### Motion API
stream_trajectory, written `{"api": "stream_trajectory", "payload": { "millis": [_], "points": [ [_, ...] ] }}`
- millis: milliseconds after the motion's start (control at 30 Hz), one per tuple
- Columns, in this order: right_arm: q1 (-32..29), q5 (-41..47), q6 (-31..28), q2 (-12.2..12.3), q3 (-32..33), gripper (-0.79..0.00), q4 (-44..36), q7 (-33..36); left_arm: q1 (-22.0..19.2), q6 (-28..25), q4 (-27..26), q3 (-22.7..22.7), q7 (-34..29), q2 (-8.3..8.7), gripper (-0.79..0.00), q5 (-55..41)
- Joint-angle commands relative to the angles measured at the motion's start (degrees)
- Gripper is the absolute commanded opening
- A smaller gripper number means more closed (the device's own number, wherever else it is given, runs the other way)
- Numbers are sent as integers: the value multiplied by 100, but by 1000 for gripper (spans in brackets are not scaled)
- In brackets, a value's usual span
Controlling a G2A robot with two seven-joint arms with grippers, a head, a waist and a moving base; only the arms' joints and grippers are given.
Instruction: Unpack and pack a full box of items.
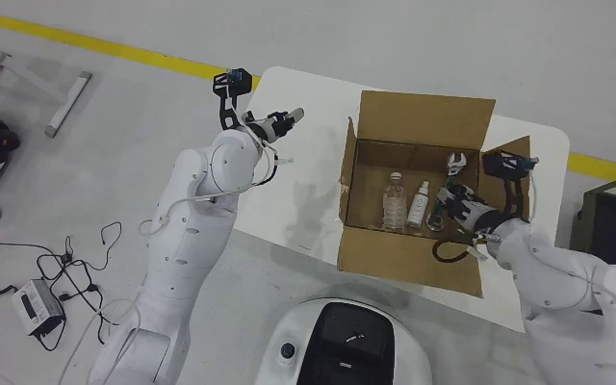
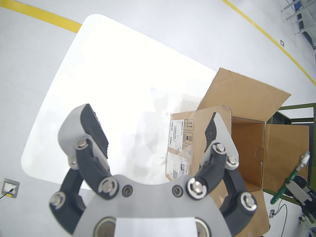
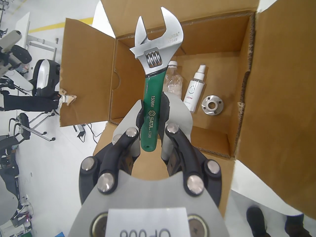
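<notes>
Clamping the wrench (image 3: 153, 82) by its green handle, leaving the head free, the right gripper (image 3: 153, 110) holds it over the open box (image 3: 274, 80), while the left gripper (image 2: 151, 124) hangs open-fingered above the table (image 2: 111, 75).

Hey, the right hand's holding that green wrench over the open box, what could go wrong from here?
1. The right hand grips the green-handled steel adjustable wrench toward the handle's end, with the heavy head far out, so it could pivot or slip.
2. If dropped, it may land on the clear plastic bottle, the white spray bottle or the round metal flange lying in the brown cardboard box.
</notes>
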Motion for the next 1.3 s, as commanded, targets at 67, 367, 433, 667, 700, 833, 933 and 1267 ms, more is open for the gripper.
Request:
{"api": "stream_trajectory", "payload": {
  "millis": [67, 367, 433, 667, 700, 833, 933, 1267],
  "points": [
    [514, 13, 126, -82, -605, -785, 573, -107, 0, 0, 0, 0, 0, 0, 0, 0],
    [1470, 224, 577, -346, -1743, -785, 1910, -392, 0, 0, 0, 0, 0, 0, 0, 0],
    [1650, 232, 566, -407, -1982, -785, 2163, -441, 0, 0, 0, 0, 0, 0, 0, 0],
    [2067, 342, 641, -573, -2421, -785, 2854, -589, 0, 0, 0, 0, 0, 0, 0, 0],
    [2103, 386, 630, -592, -2453, -785, 2937, -598, 0, 0, 0, 0, 0, 0, 0, 0],
    [2257, 386, 564, -654, -2613, -591, 3281, -570, 0, 0, 0, 0, 0, 0, 0, 0],
    [2343, 430, 546, -696, -2681, -520, 3455, -555, 0, 0, 0, 0, 0, 0, 0, 0],
    [2400, 538, 463, -750, -2632, -453, 3643, -558, 0, 0, 0, 0, 0, 0, 0, 0]
  ]
}}
